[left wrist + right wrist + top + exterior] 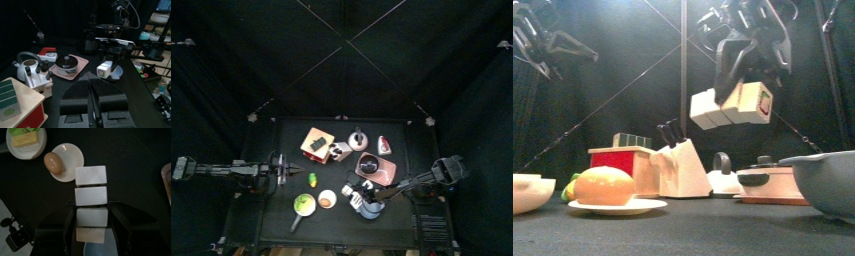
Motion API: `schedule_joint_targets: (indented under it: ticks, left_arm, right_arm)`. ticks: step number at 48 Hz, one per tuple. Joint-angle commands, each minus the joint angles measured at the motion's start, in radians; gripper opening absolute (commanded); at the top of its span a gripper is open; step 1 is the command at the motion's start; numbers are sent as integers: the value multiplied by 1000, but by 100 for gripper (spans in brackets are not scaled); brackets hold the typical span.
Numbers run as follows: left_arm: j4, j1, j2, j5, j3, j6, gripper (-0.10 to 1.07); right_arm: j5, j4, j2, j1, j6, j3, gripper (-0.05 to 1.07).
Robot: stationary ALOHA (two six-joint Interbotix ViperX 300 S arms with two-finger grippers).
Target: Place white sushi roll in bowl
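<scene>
My right gripper [372,190] is shut on the white sushi roll [716,108], a white blocky piece with a dark band. It holds the roll high in the air. The pale blue-grey bowl [369,209] stands at the table's front, just below and in front of the gripper. In the front view the bowl [828,180] is low on the right. In the left wrist view the roll [104,70] hangs at the bowl's left edge. In the right wrist view the roll [91,195] sits between the black jaws. My left gripper [285,172] rests shut and empty at the left.
A yellow-green bowl [303,205] and a white plate with an orange-centred piece [327,200] stand left of the bowl. Behind are a red box [315,145], a white knife block [681,168], a kettle [358,138] and a pink tray with a pot [372,165].
</scene>
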Motion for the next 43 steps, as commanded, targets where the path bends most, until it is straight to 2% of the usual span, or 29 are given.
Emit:
schedule_joint_targets:
  ticks: [1,14,29,36,43]
  left_arm:
    - [0,2,2,-6,-14,0,37]
    - [0,0,2,-5,-12,0,37]
    - [0,0,2,-5,-12,0,37]
    - [2,2,2,-5,-12,0,37]
    - [0,2,2,-5,-12,0,37]
  right_arm:
    - [-2,-28,-44,35,66,18,55]
    - [15,-51,-61,120,179,66,55]
    - [147,-9,-89,238,238,77,55]
    - [187,26,-80,245,238,91,55]
    - [181,44,-78,249,239,114,56]
